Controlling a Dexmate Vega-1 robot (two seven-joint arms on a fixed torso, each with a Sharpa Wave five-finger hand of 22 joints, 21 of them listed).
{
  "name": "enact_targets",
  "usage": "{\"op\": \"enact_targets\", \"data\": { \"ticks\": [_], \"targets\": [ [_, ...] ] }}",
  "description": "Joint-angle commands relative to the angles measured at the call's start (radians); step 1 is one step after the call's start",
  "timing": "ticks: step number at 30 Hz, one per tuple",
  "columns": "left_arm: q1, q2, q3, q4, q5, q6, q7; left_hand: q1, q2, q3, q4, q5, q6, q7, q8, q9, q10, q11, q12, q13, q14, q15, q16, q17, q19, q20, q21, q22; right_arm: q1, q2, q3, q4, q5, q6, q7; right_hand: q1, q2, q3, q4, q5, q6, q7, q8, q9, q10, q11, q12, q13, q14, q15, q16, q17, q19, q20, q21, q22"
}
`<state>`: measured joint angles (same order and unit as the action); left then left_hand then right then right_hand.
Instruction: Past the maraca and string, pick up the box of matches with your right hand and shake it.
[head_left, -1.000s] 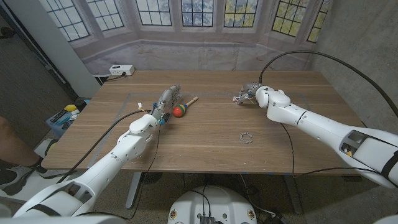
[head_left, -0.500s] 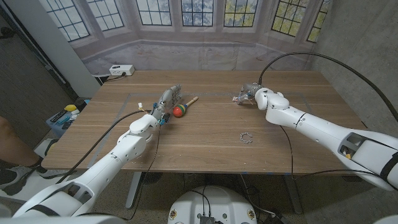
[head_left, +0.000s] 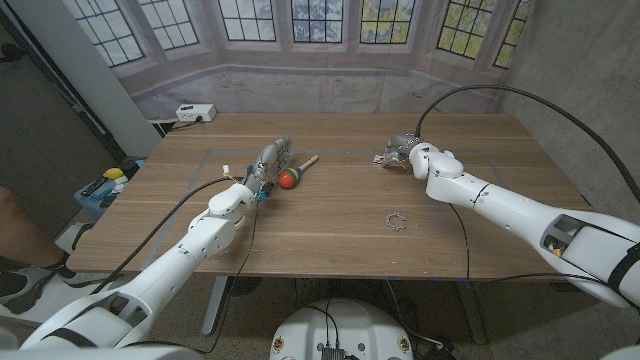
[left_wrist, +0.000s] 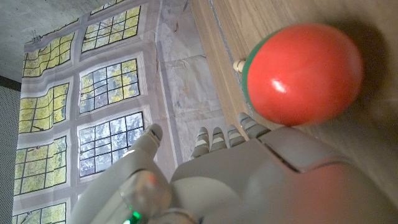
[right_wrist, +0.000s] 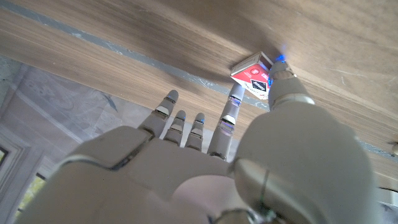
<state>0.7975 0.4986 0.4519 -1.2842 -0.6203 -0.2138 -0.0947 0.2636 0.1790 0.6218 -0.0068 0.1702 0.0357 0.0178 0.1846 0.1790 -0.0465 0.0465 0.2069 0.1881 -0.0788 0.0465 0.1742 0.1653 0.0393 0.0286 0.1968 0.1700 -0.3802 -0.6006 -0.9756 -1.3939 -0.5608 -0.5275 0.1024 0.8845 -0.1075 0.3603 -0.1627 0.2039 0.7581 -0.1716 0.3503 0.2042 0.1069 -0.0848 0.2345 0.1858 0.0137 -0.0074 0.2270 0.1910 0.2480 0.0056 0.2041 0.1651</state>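
Lying at the table's far side, the box of matches (right_wrist: 254, 76) is touched by fingertips (right_wrist: 235, 93) of the unclosed right hand (head_left: 404, 148), not gripped; a shallow pinch risks it being nudged away

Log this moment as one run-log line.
right robot hand: open, fingers at matchbox, not lifted | left robot hand: open beside maraca | string: untouched
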Motion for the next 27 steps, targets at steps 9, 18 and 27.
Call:
{"op": "enact_targets", "data": {
  "ticks": [9,18,27],
  "targets": [
    [-0.012,-0.007,0.004,0.022,0.003,-0.002,-0.011,0.014,-0.003,-0.001,-0.002,0.005,0.012,-0.001,0.001,0.002,0.002,0.005,0.000,0.003,-0.002,0.007,0.002,0.001,0.009,0.007,-0.002,0.004,-0.021,0.013,0.003,0.014,0.000,-0.008,-0.062,0.014,-0.003,0.008,0.003,0.009,0.033,0.001,0.009,0.003,0.034,-0.002,0.007,0.004,0.032,-0.006,0.011,0.000,0.026,-0.002,0.011,0.006],
    [-0.013,-0.007,0.004,0.022,0.004,-0.005,-0.014,0.014,-0.003,-0.001,-0.002,0.005,0.014,-0.001,0.001,0.002,0.002,0.010,0.000,0.003,-0.003,0.008,0.002,0.001,0.009,0.008,-0.002,0.004,-0.036,0.008,0.011,-0.011,-0.002,-0.021,-0.082,0.013,-0.003,0.009,0.004,0.009,0.039,0.002,0.010,0.002,0.041,-0.003,0.006,0.004,0.040,-0.006,0.011,0.001,0.028,-0.002,0.009,0.006],
    [-0.005,-0.004,0.005,0.009,0.005,-0.003,-0.010,0.014,-0.003,-0.001,-0.002,0.005,0.013,-0.001,0.001,0.002,0.001,0.008,0.000,0.003,-0.003,0.010,0.002,0.001,0.009,0.008,-0.002,0.004,-0.056,-0.012,0.022,-0.071,-0.007,-0.056,-0.082,0.011,-0.003,0.011,0.006,0.008,0.047,0.003,0.010,0.002,0.052,-0.002,0.005,0.004,0.048,-0.008,0.011,0.001,0.033,-0.001,0.008,0.006]
  ]
}}
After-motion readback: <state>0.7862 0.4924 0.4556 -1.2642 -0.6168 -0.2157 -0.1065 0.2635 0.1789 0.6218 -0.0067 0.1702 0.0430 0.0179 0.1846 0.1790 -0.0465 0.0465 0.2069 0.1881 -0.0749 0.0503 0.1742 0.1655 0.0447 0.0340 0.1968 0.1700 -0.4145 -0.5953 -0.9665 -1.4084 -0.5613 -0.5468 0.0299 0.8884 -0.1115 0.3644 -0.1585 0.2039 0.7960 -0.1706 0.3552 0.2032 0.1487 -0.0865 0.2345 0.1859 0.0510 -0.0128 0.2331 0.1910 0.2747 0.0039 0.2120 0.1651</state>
